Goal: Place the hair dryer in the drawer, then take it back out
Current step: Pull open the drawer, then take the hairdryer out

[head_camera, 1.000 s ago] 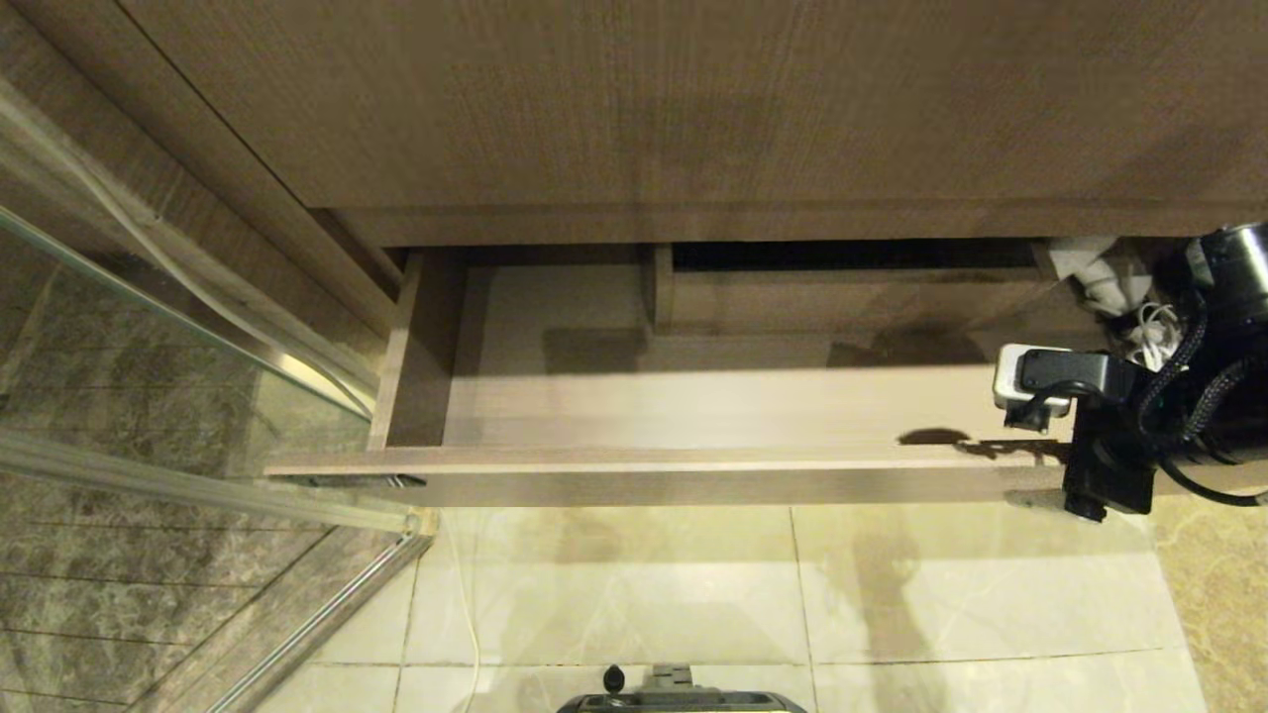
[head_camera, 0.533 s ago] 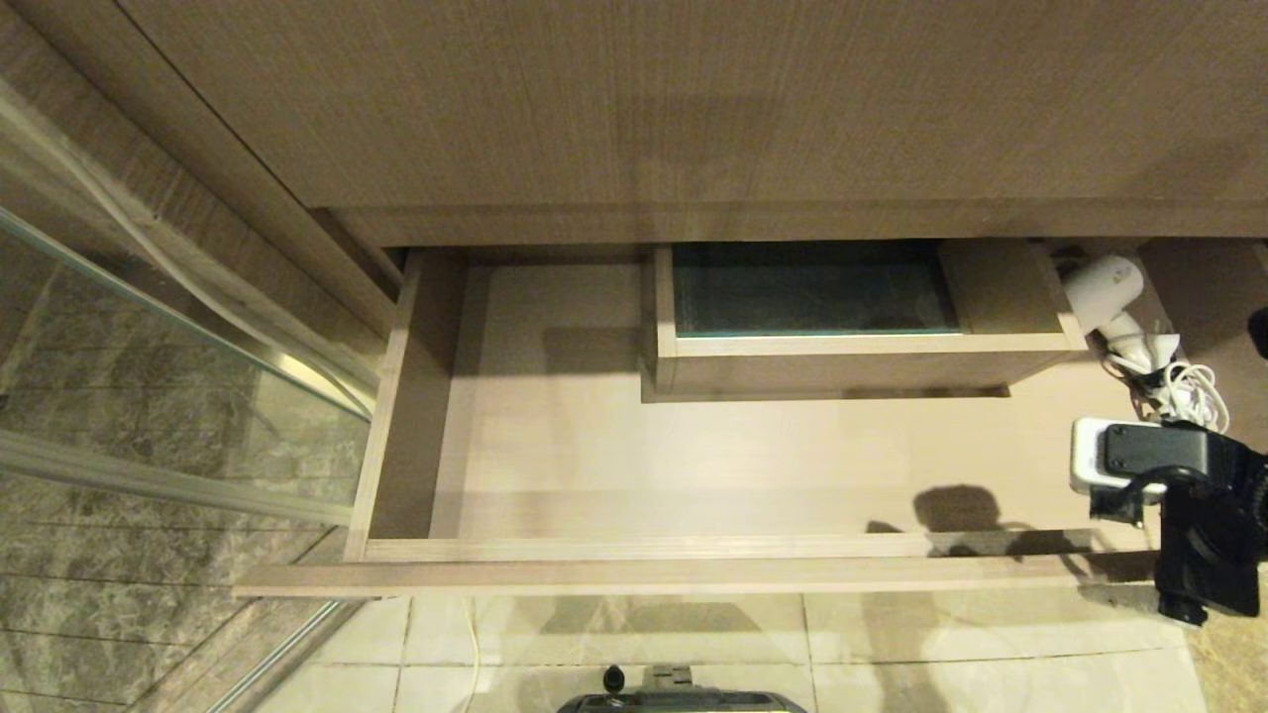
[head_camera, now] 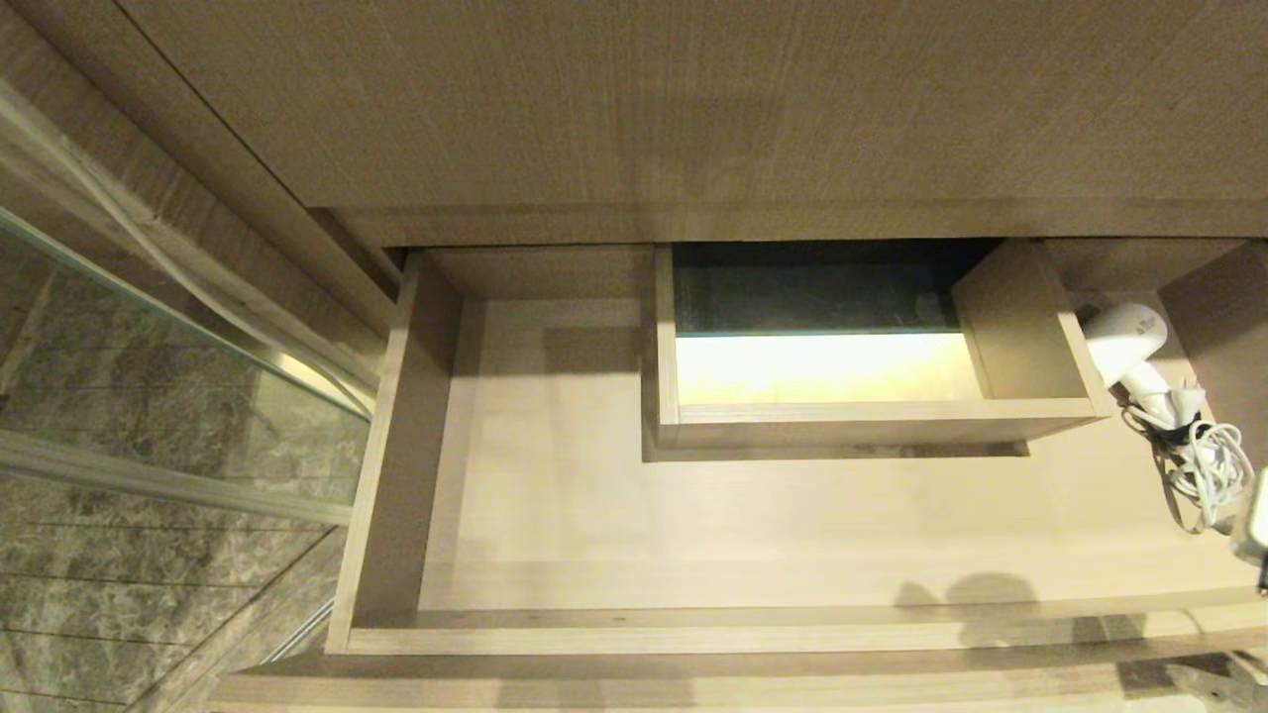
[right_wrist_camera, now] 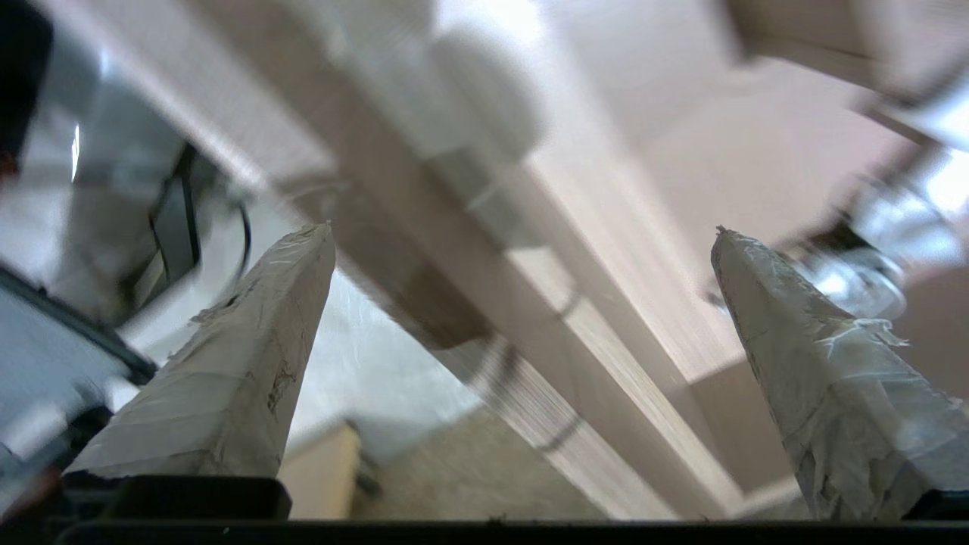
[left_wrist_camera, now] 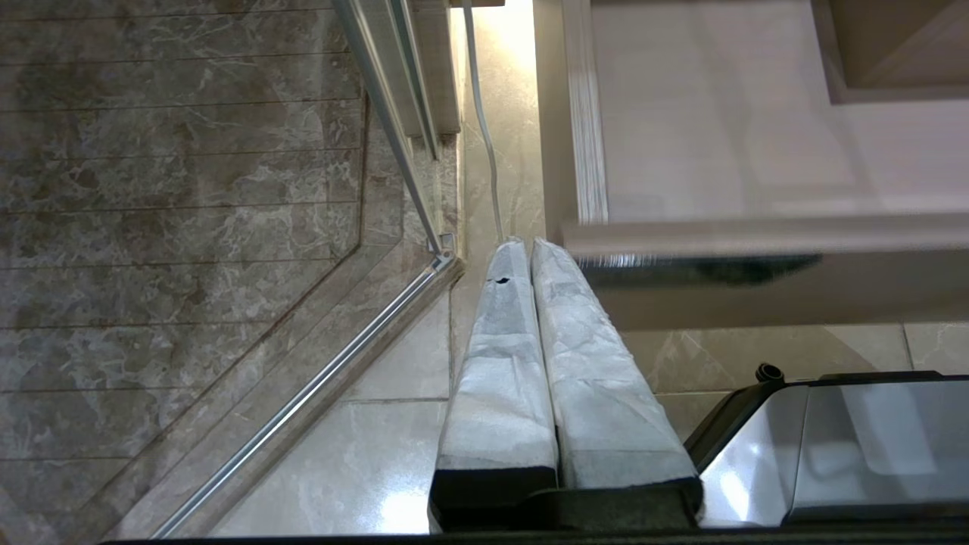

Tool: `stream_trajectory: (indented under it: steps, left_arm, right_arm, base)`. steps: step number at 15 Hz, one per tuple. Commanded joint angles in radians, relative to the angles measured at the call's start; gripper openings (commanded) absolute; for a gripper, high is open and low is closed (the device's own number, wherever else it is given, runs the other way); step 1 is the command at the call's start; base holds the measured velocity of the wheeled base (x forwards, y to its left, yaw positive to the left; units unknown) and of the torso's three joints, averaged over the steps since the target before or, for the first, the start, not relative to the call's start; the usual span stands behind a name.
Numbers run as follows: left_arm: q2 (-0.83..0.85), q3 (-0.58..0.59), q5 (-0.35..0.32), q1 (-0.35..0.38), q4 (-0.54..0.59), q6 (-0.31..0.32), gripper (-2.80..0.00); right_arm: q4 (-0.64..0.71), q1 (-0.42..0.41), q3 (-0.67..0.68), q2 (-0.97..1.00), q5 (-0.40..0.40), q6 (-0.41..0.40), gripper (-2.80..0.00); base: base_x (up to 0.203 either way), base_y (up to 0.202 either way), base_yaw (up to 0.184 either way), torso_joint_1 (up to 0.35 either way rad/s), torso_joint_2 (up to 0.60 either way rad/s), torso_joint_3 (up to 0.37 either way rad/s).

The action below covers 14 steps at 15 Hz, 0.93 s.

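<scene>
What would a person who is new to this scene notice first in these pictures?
The wide drawer stands pulled far out under the wooden cabinet front, mostly bare, with a boxed rectangular cutout at its back. At its far right end lies the white hair dryer, its pale cord bundled beside it.

The left gripper [left_wrist_camera: 522, 246] hangs parked, tilted well away from straight down, its two tape-wrapped fingers [left_wrist_camera: 500, 363] pressed flat together from base to tip. The right gripper [right_wrist_camera: 522, 231] stands wide apart, with its wrapped fingers [right_wrist_camera: 242, 356] far to either side and nothing between them. From the head, only a sliver of the right arm [head_camera: 1253, 530] shows, out at four o'clock.
</scene>
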Motion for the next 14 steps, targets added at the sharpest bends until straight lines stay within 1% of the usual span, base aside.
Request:
stream_trajectory:
  steps: [1, 3, 4, 5, 7, 9, 11, 13, 14]
  left_arm:
    - [0.0, 0.0, 0.0, 0.0, 0.0, 0.0, -2.8]
    - [0.0, 0.0, 0.0, 0.0, 0.0, 0.0, -2.8]
    - [0.0, 0.0, 0.0, 0.0, 0.0, 0.0, -2.8]
    - [0.0, 0.001, 0.0, 0.0, 0.0, 0.0, -2.8]
    - [0.0, 0.0, 0.0, 0.0, 0.0, 0.0, -2.8]
    - [0.0, 0.0, 0.0, 0.0, 0.0, 0.0, -2.8]
    - [0.0, 0.0, 0.0, 0.0, 0.0, 0.0, -2.8]
    - [0.0, 0.0, 0.0, 0.0, 0.0, 0.0, -2.8]
    - [0.0, 0.0, 0.0, 0.0, 0.0, 0.0, -2.8]
  right_arm:
    - [0.044, -0.009, 0.006, -0.184, -0.002, 0.053, -2.8]
    - [0.129, -0.013, -0.035, -0.232, 0.005, 0.072, -2.8]
    - [0.15, -0.024, -0.058, -0.225, 0.004, 0.083, -2.8]
    - [0.137, -0.063, -0.066, -0.199, 0.005, 0.1, -2.8]
    - [0.095, -0.155, -0.083, -0.092, 0.004, 0.143, -2.8]
    - [0.037, -0.226, -0.114, 0.055, 0.005, 0.175, -2.8]
    - [-0.05, -0.283, -0.179, 0.236, 0.006, 0.192, -2.8]
    - [-0.14, -0.327, -0.276, 0.41, 0.009, 0.199, -2.8]
    - [-0.177, -0.355, -0.344, 0.493, 0.021, 0.198, 0.0]
  base:
    - [0.0, 0.0, 0.0, 0.0, 0.0, 0.0]
    - [0.0, 0.0, 0.0, 0.0, 0.0, 0.0]
    - [0.0, 0.0, 0.0, 0.0, 0.0, 0.0]
    - [0.0, 0.0, 0.0, 0.0, 0.0, 0.0]
    - [0.0, 0.0, 0.0, 0.0, 0.0, 0.0]
    - [0.0, 0.0, 0.0, 0.0, 0.0, 0.0]
    - [0.0, 0.0, 0.0, 0.0, 0.0, 0.0]
    - [0.0, 0.0, 0.0, 0.0, 0.0, 0.0]
    - [0.0, 0.0, 0.0, 0.0, 0.0, 0.0]
